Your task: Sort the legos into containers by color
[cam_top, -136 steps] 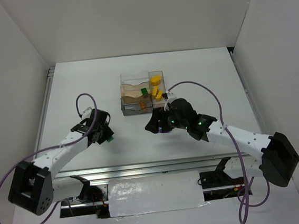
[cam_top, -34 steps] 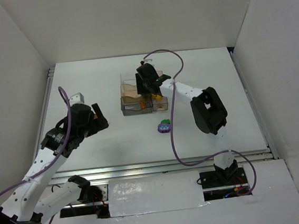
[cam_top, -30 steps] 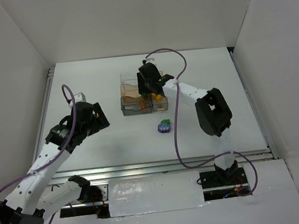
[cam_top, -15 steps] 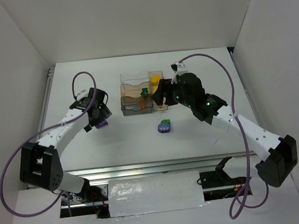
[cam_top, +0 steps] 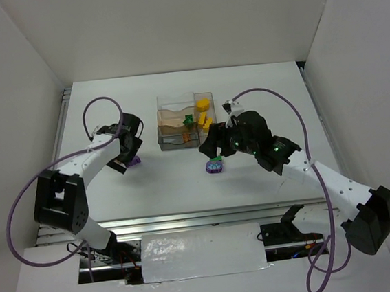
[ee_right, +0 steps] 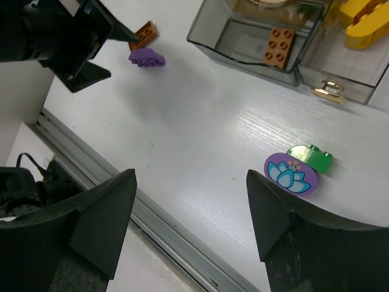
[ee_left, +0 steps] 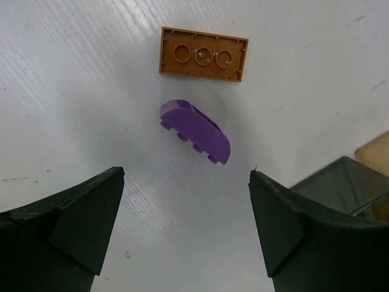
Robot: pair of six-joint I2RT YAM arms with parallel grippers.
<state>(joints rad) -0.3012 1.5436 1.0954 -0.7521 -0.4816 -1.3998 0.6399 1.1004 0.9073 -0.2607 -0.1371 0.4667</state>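
Two pincers hang over the white worktop in the top view. The left pincer is just beside a purple brick, left of the containers. These are joined clear bins, tan and grey, holding yellow bricks, a green brick and an orange-brown brick. The right pincer sits near a round purple piece, in front of the bins.

Left wrist view: the dark fingers stand spread wide with nothing between them. Ahead lies the purple brick, with a smooth curved back and studs along one edge. Just past it is a flat orange-brown plate, hollow underside up.

Right wrist view: the fingers are spread, gripping nothing. The round purple piece, printed with a lotus and joined to a green block, lies just past one fingertip.
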